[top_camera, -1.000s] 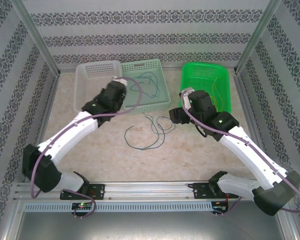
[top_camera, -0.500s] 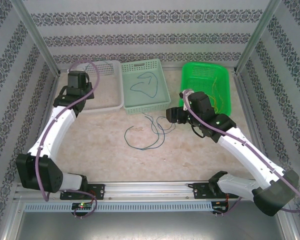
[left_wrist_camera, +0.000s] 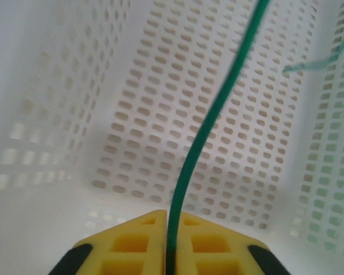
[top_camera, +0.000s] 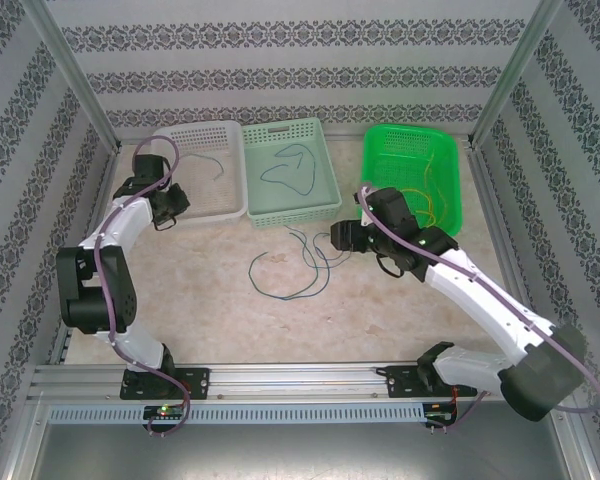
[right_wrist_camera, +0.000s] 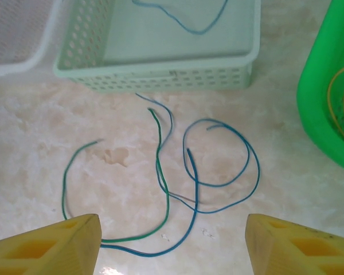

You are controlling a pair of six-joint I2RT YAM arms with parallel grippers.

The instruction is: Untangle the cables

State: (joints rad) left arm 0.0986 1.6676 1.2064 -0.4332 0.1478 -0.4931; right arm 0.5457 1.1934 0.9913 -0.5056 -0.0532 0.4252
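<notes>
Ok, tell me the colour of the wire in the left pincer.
Green. The wire shows best in the left wrist view.

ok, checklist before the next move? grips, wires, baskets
1. Left fingers shut on thin green wire: ok.
2. Held wire inside white perforated plastic basket: ok.
3. Right fingers open: ok.
4. Right fingers above the wires lying on beige marbled table: ok.
5. Loose green wire free of blue wires: not ok, they cross.
6. Held wire's far end free: cannot tell.
</notes>
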